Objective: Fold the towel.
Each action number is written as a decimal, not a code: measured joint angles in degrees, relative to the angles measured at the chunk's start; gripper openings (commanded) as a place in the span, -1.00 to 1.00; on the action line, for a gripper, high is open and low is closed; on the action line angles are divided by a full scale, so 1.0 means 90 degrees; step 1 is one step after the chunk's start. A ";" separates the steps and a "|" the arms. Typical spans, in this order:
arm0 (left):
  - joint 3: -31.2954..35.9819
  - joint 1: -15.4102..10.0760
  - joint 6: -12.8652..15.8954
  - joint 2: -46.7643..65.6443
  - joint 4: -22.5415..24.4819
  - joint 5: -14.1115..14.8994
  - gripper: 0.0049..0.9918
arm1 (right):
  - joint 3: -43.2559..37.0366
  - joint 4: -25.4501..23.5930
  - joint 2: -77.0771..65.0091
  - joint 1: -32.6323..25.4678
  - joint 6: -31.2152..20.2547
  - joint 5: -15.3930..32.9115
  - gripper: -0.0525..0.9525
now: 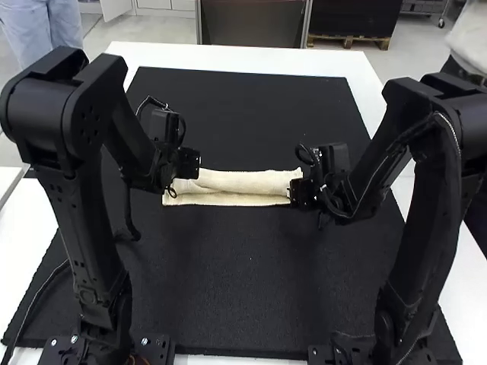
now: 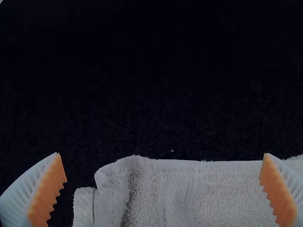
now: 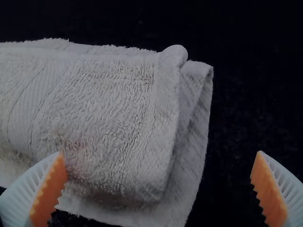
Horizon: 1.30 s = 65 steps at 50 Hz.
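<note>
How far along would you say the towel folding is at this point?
Already done: the towel is folded into a narrow strip, its layers offset at one end. In hand: nothing; the left gripper and right gripper are open at the strip's two ends. Remaining: probably evening the layers, perhaps folding the strip end to end.

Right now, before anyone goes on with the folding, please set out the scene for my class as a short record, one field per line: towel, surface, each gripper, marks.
Towel: cream terry towel, folded in layers into a narrow strip lying crosswise
Surface: black mat on a white table
Left gripper: open, at the strip's left end in the high view
Right gripper: open, at its right end
Marks: faint pinkish-brown stain near the right end
</note>
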 measured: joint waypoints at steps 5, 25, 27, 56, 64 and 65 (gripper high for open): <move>0.0002 0.0000 0.0000 0.0000 0.0000 0.0000 0.94 | -0.0002 0.0000 0.0002 -0.0012 0.0000 -0.0002 0.89; 0.0000 0.0000 0.0000 0.0000 0.0002 0.0000 0.93 | -0.0002 0.0002 0.0170 -0.0029 0.0019 -0.0024 0.50; 0.0000 0.0000 0.0000 0.0000 0.0002 0.0002 0.93 | -0.0002 0.0005 0.0170 -0.0029 0.0019 -0.0024 0.41; 0.0000 0.0000 0.0000 0.0000 0.0022 0.0000 0.93 | 0.0000 0.0141 0.0170 -0.0027 0.0022 -0.0068 0.92; 0.0000 0.0000 0.0000 0.0000 0.0029 0.0000 0.93 | 0.0000 0.0153 0.0168 -0.0027 0.0017 -0.0068 0.92; 0.0002 0.0000 0.0000 0.0000 0.0034 0.0000 0.93 | 0.0000 0.0158 0.0168 -0.0029 0.0017 -0.0068 0.92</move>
